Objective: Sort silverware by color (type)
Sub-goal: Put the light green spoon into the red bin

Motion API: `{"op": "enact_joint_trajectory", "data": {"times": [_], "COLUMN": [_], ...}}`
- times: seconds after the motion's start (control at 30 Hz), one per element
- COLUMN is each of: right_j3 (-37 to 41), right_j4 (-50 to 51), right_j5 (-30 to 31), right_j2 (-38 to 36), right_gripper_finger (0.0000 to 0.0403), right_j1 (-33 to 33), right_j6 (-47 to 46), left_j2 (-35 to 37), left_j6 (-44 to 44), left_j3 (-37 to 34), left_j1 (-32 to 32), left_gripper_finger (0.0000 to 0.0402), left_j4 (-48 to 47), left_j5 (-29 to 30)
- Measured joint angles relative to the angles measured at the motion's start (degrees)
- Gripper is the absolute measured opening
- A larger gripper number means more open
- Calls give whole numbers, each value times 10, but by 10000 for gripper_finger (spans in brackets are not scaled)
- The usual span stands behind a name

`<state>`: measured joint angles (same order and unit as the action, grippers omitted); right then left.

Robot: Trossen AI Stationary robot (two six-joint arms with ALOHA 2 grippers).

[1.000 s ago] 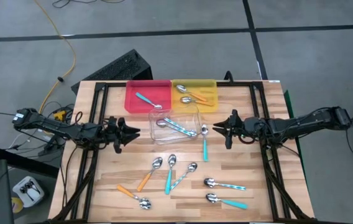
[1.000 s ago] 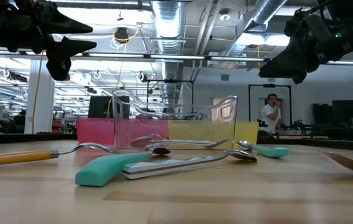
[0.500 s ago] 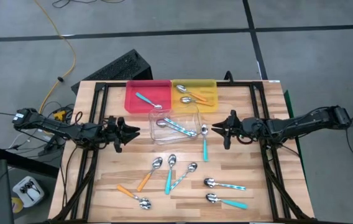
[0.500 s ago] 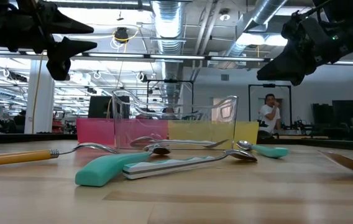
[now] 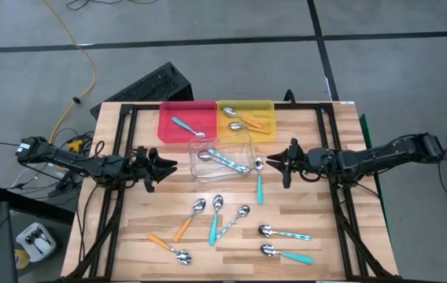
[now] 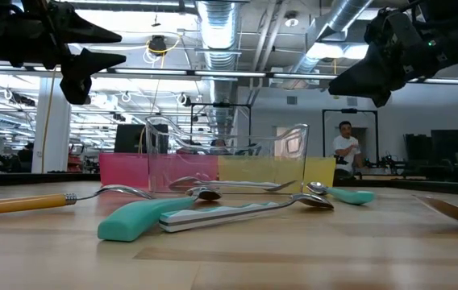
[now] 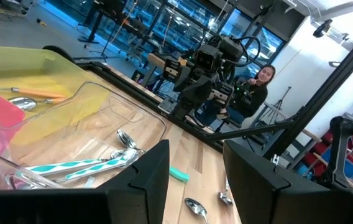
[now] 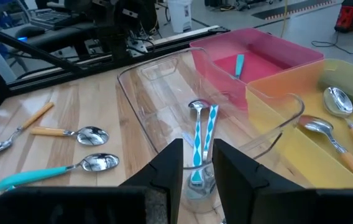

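Several spoons lie flat on the wooden table: a teal one (image 5: 259, 182) beside the clear tray, and orange (image 5: 184, 225), teal (image 5: 213, 222) and pale blue (image 5: 237, 218) ones nearer the near edge. The red tray (image 5: 168, 134) holds a teal spoon (image 5: 182, 126). The yellow tray (image 5: 264, 110) holds orange spoons (image 5: 244, 123). The clear tray (image 5: 243, 140) holds pale blue spoons (image 8: 202, 134). My left gripper (image 5: 163, 166) hovers open, left of the clear tray. My right gripper (image 5: 277, 163) hovers open, right of it, above the teal spoon's bowl.
More spoons lie near the table's near right corner (image 5: 286, 233) (image 5: 288, 254) and an orange one near left (image 5: 168, 246). Black frame rails (image 5: 341, 212) run along both table sides. A person (image 6: 346, 149) is in the room behind.
My right gripper has crept a little toward the table's left, closer to the clear tray, still above the table. The left arm and all spoons have stayed where they were.
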<state>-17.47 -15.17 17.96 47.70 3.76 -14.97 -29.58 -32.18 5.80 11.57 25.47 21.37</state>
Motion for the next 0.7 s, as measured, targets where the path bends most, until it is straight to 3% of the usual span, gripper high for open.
{"op": "enact_joint_trajectory", "data": {"times": [0.7], "right_j3": [0], "right_j4": [15], "right_j5": [1], "right_j2": [4], "right_gripper_finger": [113], "right_j1": [-5], "right_j6": [0], "left_j2": [0], "left_j6": [19], "left_j3": [0], "left_j1": [0], "left_gripper_finger": [153], "left_j4": [-3], "left_j5": [18]}}
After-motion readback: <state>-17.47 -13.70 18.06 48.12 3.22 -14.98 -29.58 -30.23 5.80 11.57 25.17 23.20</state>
